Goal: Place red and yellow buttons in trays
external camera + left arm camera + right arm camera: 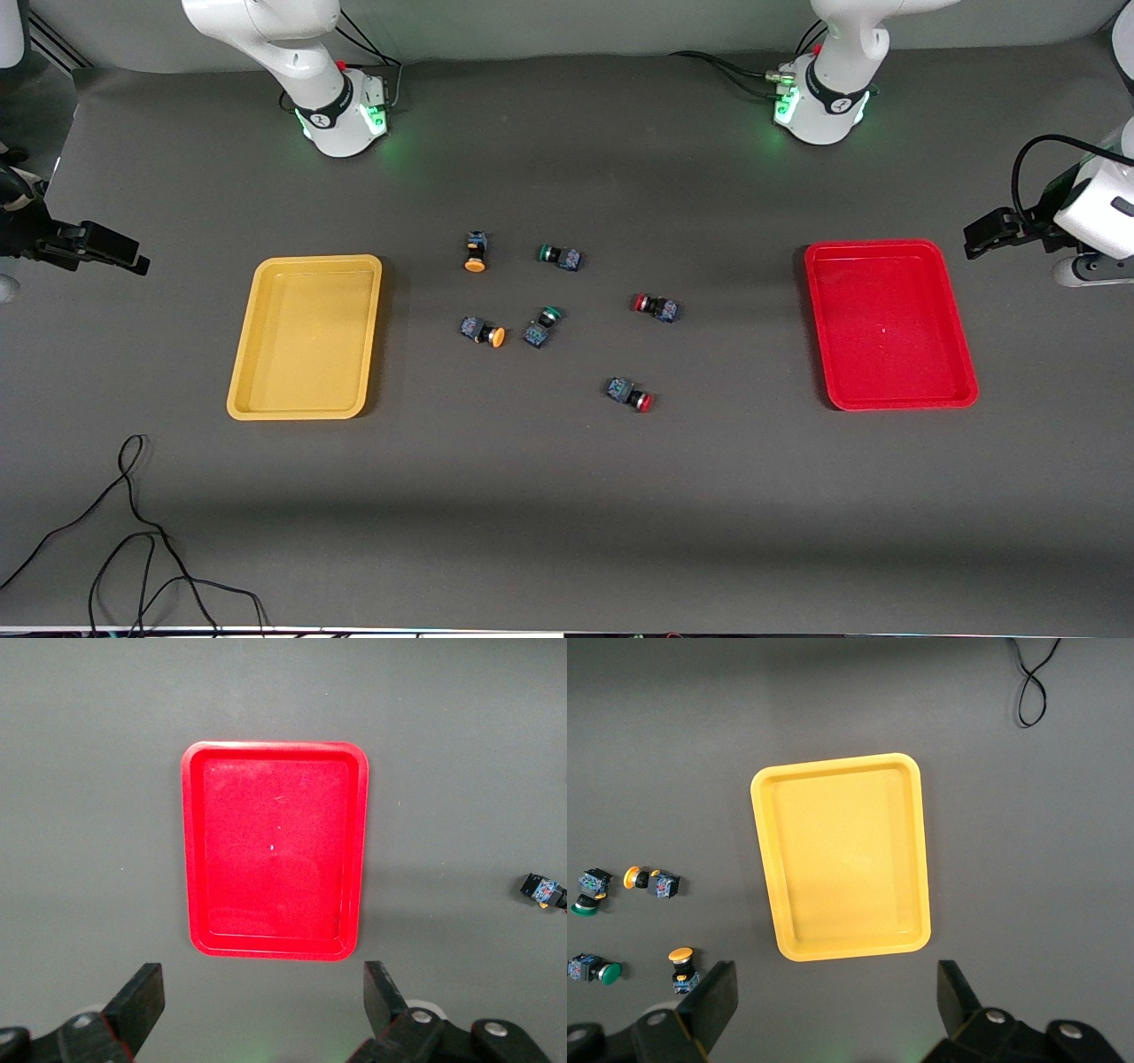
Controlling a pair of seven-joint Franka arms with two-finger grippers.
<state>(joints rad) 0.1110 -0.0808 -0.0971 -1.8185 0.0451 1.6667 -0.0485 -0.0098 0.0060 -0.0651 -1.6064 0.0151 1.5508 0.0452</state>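
The yellow tray (306,337) lies empty toward the right arm's end of the table, and the red tray (890,325) lies empty toward the left arm's end. Between them lie two yellow buttons (476,252) (484,332) and two red buttons (656,307) (629,394). My right gripper (111,250) is open and empty, high over the table's edge beside the yellow tray (842,855); its wrist view shows the yellow buttons (651,880) (682,961). My left gripper (985,235) is open and empty, high beside the red tray (275,850).
Two green-capped switches (561,257) (542,326) lie among the buttons; both show in the right wrist view (589,890) (594,970). A black cable (133,532) lies near the front camera at the right arm's end. One button's dark body (543,890) shows at the left wrist view's edge.
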